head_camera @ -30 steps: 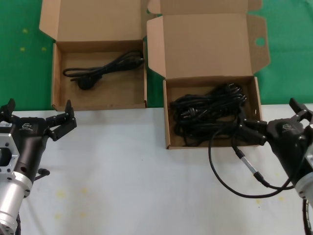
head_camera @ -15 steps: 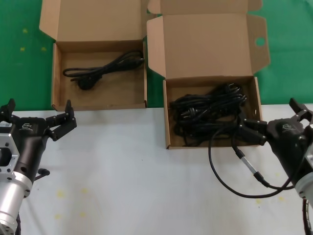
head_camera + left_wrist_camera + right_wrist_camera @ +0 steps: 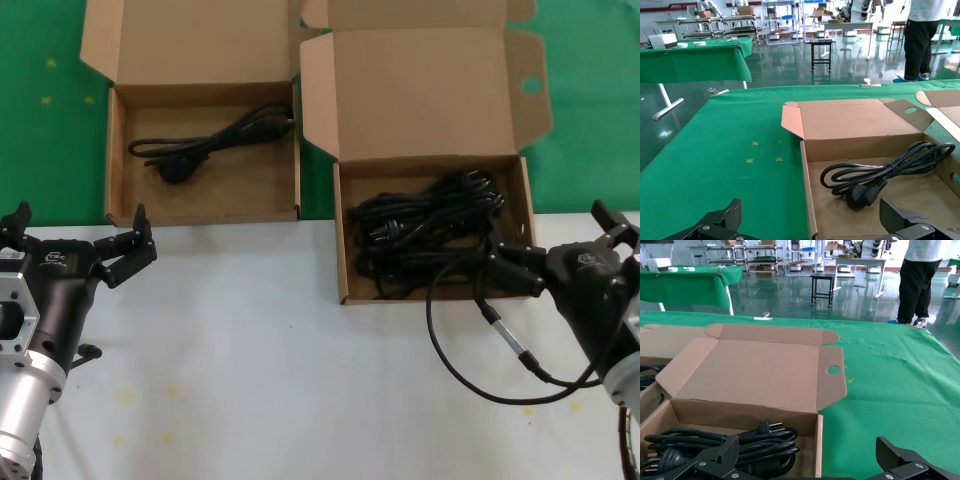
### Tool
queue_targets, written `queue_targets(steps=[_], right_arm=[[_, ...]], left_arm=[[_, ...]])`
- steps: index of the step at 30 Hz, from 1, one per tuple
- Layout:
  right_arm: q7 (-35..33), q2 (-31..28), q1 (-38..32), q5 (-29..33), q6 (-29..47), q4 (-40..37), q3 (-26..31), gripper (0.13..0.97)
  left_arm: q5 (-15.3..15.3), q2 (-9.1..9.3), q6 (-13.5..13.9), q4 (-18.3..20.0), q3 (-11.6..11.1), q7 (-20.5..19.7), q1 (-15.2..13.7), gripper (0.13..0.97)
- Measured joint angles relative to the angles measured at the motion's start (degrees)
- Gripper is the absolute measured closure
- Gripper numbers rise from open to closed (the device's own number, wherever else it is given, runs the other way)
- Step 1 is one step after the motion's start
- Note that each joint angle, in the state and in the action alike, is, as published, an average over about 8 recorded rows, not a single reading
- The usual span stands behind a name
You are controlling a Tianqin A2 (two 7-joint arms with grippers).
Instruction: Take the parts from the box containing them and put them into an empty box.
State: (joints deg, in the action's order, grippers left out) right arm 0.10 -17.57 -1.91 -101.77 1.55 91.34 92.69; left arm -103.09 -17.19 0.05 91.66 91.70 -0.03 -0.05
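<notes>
Change: nothing has shifted since the earlier frames.
Left tool [image 3: 85,243]: fingers apart, holding nothing, over the white surface [image 3: 280,380] just before the shallow box.
Shallow box [image 3: 115,170]: lid up, one black cable [image 3: 205,142] inside.
Holed box [image 3: 340,245]: a tangle of cables [image 3: 425,235], perhaps several.
Right tool [image 3: 568,245]: fingers apart, at that box's near right corner.
Boxes: two.

The left arm comes in low on the robot's left, its silver forearm angled up and inward to a black wrist housing. The left black two-fingered gripper [image 3: 75,238] has its fingers spread wide apart, holding nothing. On the right, the black right arm reaches inward, and the right black two-fingered gripper [image 3: 560,245] likewise has its fingers spread wide, empty.
</notes>
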Motion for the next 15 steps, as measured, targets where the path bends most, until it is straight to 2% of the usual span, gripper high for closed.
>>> queue_targets(steps=[15], right_arm=[[0.00,0.00,0.00,0.00,0.00,0.00,0.00,0.129]], left_arm=[[0.00,0.00,0.00,0.00,0.00,0.00,0.00,0.132]])
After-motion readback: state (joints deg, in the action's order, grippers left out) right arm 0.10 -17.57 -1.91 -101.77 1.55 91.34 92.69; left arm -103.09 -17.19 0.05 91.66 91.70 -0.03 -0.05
